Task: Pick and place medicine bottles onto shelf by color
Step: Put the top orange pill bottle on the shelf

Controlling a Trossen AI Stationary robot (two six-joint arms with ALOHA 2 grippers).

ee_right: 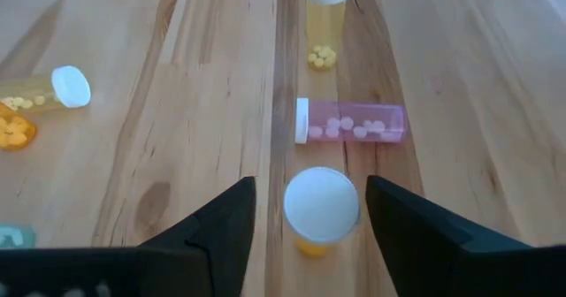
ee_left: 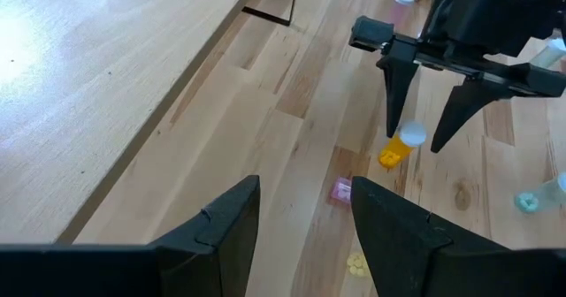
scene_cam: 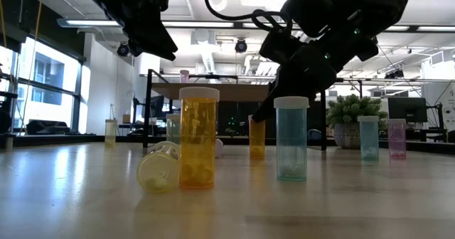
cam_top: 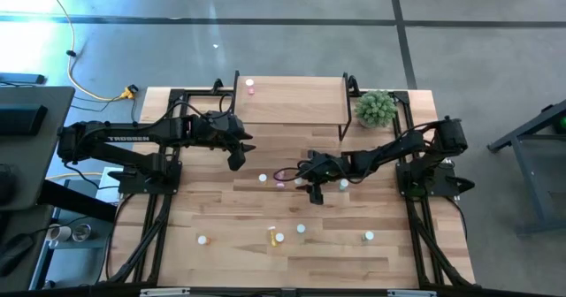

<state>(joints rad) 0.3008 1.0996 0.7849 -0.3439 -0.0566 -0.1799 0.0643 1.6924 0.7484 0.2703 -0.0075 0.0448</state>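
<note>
Wooden surface (cam_top: 221,262) carries an upright orange bottle (ee_right: 321,210) between the right pincer's (ee_right: 309,222) spread fingers, its body mostly hidden under its white cap.

The tabletop (cam_top: 221,262) is pale wood in long planks, smooth, with a soft shine. The shelf (cam_top: 296,102) is the same light wood on black metal legs. The bottles (scene_cam: 198,139) are see-through shiny plastic with smooth white plastic caps. Each claw, left claw (ee_left: 305,222) and right claw (ee_right: 305,217), looks like dull black plastic.
</note>
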